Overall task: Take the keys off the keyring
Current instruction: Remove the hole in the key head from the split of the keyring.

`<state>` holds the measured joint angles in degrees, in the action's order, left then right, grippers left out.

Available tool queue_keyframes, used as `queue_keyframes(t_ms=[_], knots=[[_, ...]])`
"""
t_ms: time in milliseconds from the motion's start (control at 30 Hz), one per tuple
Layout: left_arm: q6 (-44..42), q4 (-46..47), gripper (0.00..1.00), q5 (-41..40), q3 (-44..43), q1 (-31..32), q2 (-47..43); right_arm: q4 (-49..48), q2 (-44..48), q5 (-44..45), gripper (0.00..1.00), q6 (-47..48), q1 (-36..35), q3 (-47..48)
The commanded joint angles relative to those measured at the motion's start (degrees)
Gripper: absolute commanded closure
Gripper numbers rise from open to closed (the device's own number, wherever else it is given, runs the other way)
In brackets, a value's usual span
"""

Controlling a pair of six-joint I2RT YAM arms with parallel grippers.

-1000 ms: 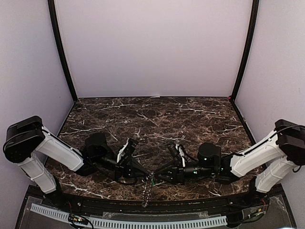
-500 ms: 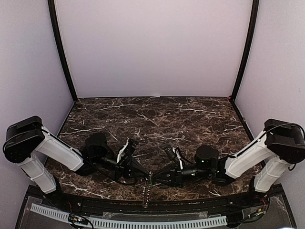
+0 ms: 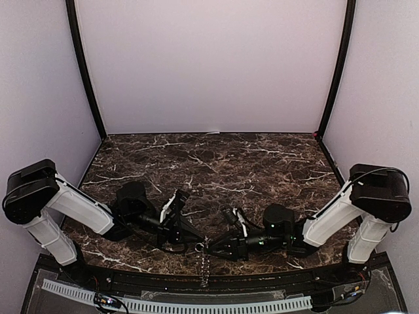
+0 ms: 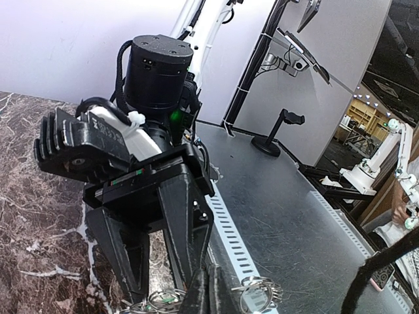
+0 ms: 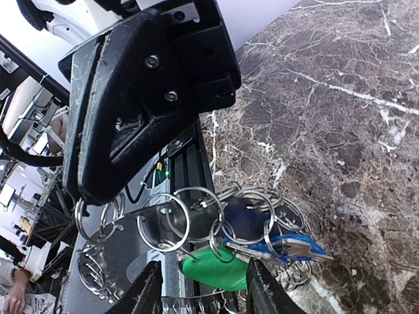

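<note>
The keyring [image 5: 190, 216] is a bunch of linked silver wire rings on a flat metal tab, held up near the table's front edge. My left gripper [image 3: 195, 244] [image 4: 211, 292] is shut on it; in the right wrist view its black fingers [image 5: 131, 118] clamp the bunch's left end. On the rings hang the keys: a green head [image 5: 219, 269] and blue heads [image 5: 291, 247]. My right gripper [image 3: 212, 249] [image 5: 206, 275] is open, a finger on each side of the green head and apart from it. A string of rings [image 3: 205, 267] dangles below both grippers.
The marble tabletop [image 3: 216, 163] stretches behind the grippers, with purple walls on three sides. A white slotted strip [image 3: 177, 304] and a grey metal ledge [image 4: 294, 216] run along the front edge under the hanging rings.
The right arm has slid left and lower, up to the left gripper. Its jaws narrowed, then widened again. The hanging rings swung a little. The left arm held still.
</note>
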<state>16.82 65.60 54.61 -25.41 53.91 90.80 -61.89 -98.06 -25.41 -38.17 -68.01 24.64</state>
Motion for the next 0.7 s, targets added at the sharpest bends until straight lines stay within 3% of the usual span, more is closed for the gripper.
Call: queue_keyframes(t_ms=[0, 333, 667], knots=[[-0.61, 0.79, 1.00, 0.63, -0.20, -0.03, -2.36, -1.18, -0.15, 1.90, 0.56, 2.36, -1.06, 1.81], [-0.26, 1.11, 1.00, 0.57, -0.21, -0.03, -2.14, 6.24, -1.12, 5.47, 0.52, 7.95, -3.58, 5.84], [0.08, 1.63, 1.00, 0.42, -0.04, -0.03, -2.42, 11.81, -0.41, 12.64, 0.57, 11.24, -5.55, 7.41]])
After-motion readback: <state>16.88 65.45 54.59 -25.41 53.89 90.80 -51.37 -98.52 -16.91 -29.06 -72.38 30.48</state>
